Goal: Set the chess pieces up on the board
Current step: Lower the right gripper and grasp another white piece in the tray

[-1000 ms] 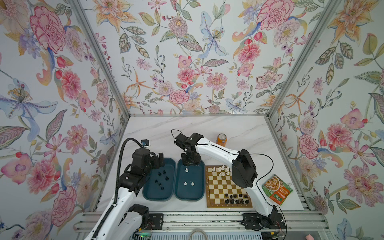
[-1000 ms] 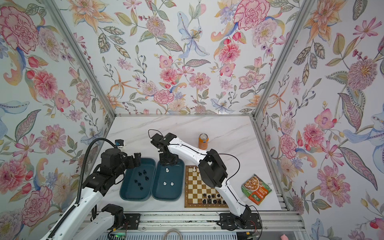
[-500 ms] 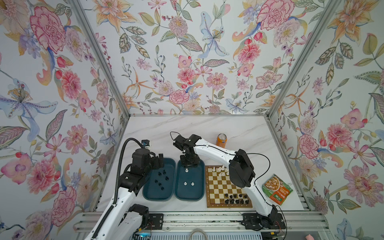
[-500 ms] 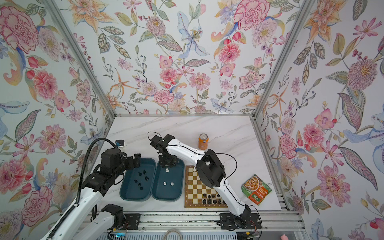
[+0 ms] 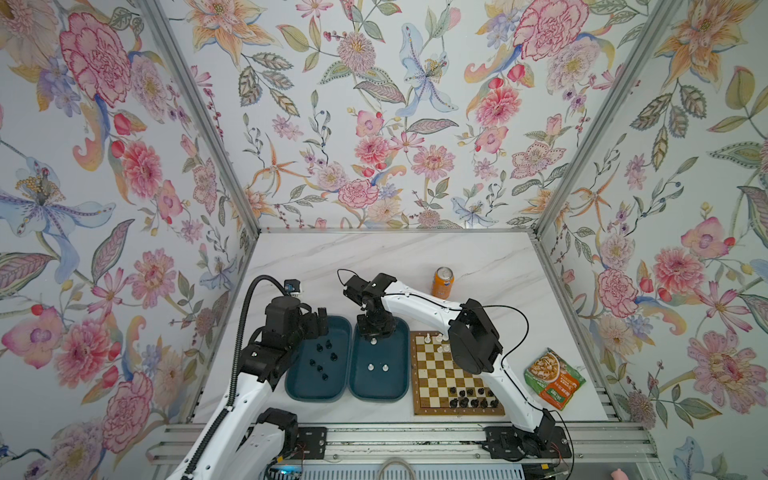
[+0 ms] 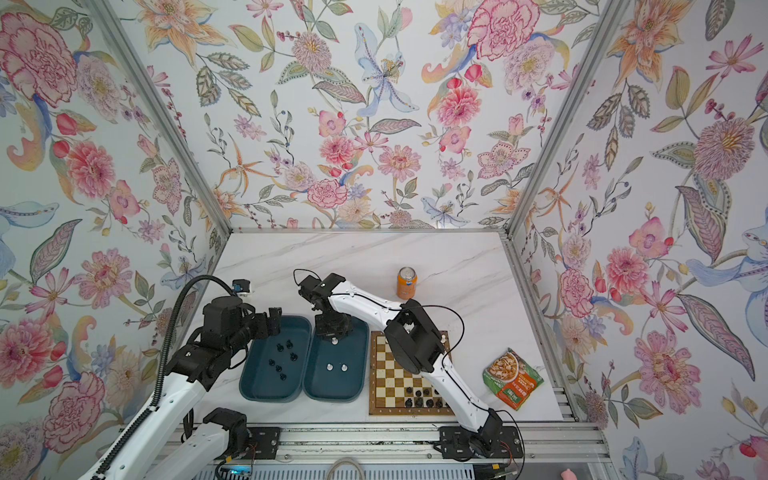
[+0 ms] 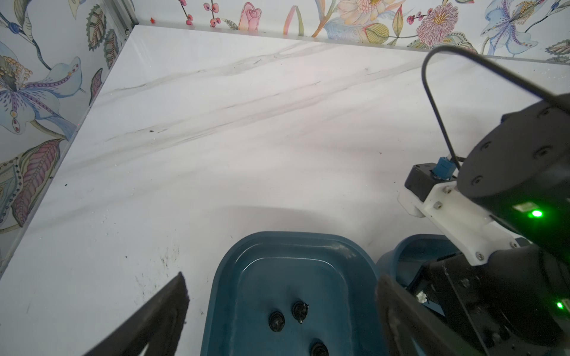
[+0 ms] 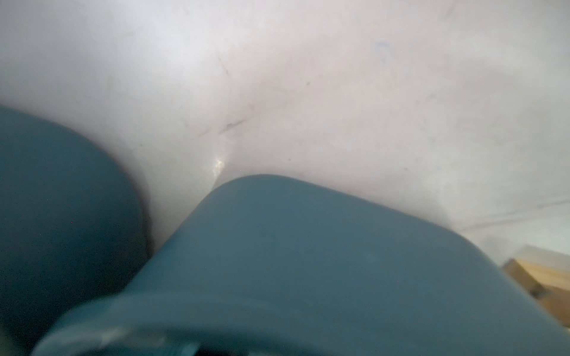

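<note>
both top views — right pincer at white piece, perhaps touching

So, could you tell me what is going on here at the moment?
The right end effector is down at a white piece in one teal tray; a grip is not visible. The left end effector hovers open over the far end of the other tray, which holds black pieces. The board holds some pieces of each colour.
</note>
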`<action>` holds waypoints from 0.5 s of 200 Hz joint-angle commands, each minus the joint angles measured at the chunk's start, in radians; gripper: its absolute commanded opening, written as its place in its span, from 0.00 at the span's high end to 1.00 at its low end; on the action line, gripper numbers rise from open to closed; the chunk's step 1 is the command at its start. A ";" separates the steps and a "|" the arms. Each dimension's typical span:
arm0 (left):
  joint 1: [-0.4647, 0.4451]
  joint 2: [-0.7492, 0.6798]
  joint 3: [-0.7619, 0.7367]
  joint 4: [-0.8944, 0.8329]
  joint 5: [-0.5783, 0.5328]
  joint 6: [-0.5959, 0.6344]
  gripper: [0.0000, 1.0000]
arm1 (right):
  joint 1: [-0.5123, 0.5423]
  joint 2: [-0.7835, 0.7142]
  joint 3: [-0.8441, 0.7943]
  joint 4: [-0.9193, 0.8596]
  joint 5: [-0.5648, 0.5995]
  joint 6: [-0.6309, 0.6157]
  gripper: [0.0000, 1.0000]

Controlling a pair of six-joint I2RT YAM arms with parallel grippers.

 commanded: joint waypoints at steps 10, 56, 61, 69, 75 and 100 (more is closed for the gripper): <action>0.010 0.005 0.032 -0.011 -0.021 0.016 0.04 | 0.000 0.013 0.020 -0.013 -0.003 0.003 0.72; 0.010 0.003 0.032 -0.011 -0.023 0.015 0.04 | 0.001 0.014 0.020 -0.014 -0.001 0.006 0.79; 0.011 0.002 0.032 -0.011 -0.023 0.016 0.04 | 0.001 0.013 0.020 -0.014 -0.002 0.006 0.80; 0.011 0.002 0.032 -0.012 -0.024 0.015 0.04 | 0.000 0.013 0.018 -0.014 -0.002 0.008 0.82; 0.011 0.000 0.032 -0.011 -0.023 0.015 0.04 | 0.001 0.012 0.017 -0.014 0.000 0.008 0.83; 0.011 -0.002 0.032 -0.013 -0.025 0.014 0.04 | 0.000 0.007 0.013 -0.014 0.006 0.009 0.87</action>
